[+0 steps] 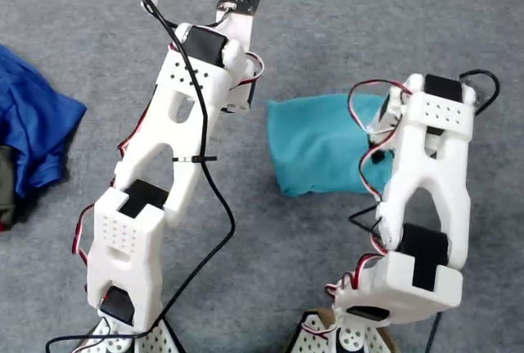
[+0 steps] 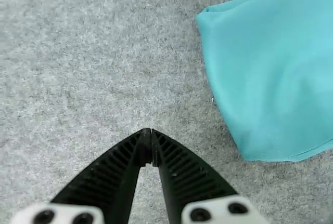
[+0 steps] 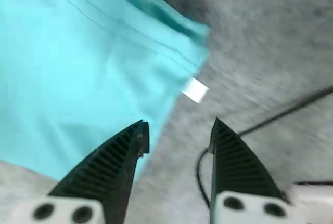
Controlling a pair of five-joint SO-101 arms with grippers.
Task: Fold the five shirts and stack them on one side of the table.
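High view looks down on a grey table [image 1: 327, 42] where two white arms stand side by side. The left arm [image 1: 176, 132] stretches far over the table. Its end comes just beside the teal shirt [image 1: 319, 152], on the side of that shirt which faces the blue shirt. The right arm [image 1: 430, 173] is bent more upright, and its end hangs above the opposite edge of the teal shirt. The teal shirt is folded into a compact rectangle and lies flat on the table, between the ends of both arms. A blue shirt [image 1: 33, 124] lies crumpled, not folded, well apart from the teal shirt, at the table border on the left arm's side. A dark cloth [image 1: 5, 181] touches it, but I cannot tell what this is.

In the left wrist view the left claw [image 2: 147, 136] has its two black fingers pressed together. It is over bare table, near a corner of the teal shirt [image 2: 270, 68] and apart from the fabric. In the right wrist view the right claw [image 3: 179, 125] has its fingers spread apart. One finger is over the edge of the teal shirt [image 3: 78, 63] and the other is over the table. A small white label [image 3: 195, 90] sticks out from the shirt edge, just beside this claw. A thin black cable [image 3: 283, 110] runs over the table near it.
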